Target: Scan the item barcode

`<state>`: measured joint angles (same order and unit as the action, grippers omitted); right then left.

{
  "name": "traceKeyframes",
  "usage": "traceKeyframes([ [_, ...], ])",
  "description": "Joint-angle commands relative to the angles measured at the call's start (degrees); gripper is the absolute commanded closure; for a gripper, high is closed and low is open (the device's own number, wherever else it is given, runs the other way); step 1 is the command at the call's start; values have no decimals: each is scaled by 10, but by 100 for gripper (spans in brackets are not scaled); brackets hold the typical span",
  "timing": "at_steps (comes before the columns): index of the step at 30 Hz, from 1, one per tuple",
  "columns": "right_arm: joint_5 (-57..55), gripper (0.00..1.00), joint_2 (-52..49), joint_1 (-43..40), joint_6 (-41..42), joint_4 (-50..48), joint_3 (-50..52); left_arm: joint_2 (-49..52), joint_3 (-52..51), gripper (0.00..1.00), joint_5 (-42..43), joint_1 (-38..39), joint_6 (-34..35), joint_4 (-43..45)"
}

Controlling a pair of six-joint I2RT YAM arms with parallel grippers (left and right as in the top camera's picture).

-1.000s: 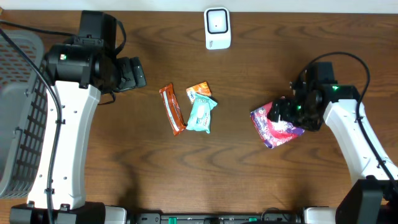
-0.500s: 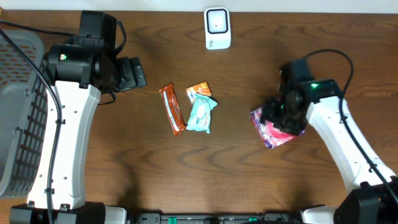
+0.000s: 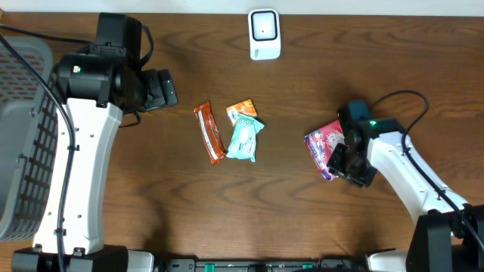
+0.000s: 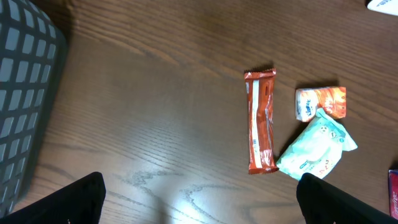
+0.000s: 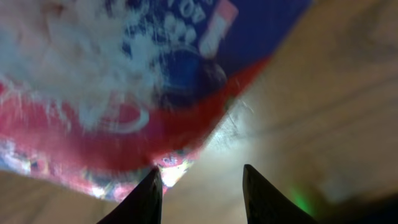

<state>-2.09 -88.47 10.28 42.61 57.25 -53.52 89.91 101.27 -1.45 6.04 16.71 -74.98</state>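
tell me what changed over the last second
The right gripper shifted from over the middle of the pink snack packet to its near edge, jaws narrowing; whether it grips is unclear. The packet, orange bar, teal pack, scanner and open left gripper stayed put.

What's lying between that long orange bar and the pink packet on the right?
Overhead view: a teal packet beside the orange bar, a small orange packet at its far end, then bare table up to the pink packet.

Grey basket (image 3: 15,174) far left; red bar (image 3: 209,133), orange sachet (image 3: 242,110), teal pouch (image 3: 245,138) clustered centrally.
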Motion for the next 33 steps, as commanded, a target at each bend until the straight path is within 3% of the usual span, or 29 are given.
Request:
traceKeyframes([
  [1,-16,63,-1,-24,19,-43,10,4,-1,2,0,-2,5,-2],
  [5,-44,57,-1,-56,-44,-141,10,4,-1,2,0,-2,5,-2],
  [9,36,53,-1,-83,-184,-281,10,4,-1,2,0,-2,5,-2],
  [12,89,48,0,-90,-232,-340,2,4,-1,2,0,-2,5,-2],
  [20,189,48,0,-54,-193,-301,-110,4,-1,2,0,-2,5,-2],
  [24,66,42,-4,9,-160,-306,-115,4,-1,2,0,-2,5,-2],
  [26,-27,42,-16,45,-72,-293,-115,4,-1,2,-1,-2,5,-2],
  [28,-55,37,-46,75,22,-296,-115,4,-1,2,0,-2,5,-2],
  [29,-55,36,-61,81,28,-310,-115,4,-1,2,0,-2,5,-2],
  [33,-48,46,-132,104,14,-372,-115,4,-1,2,-1,-2,5,-2],
])
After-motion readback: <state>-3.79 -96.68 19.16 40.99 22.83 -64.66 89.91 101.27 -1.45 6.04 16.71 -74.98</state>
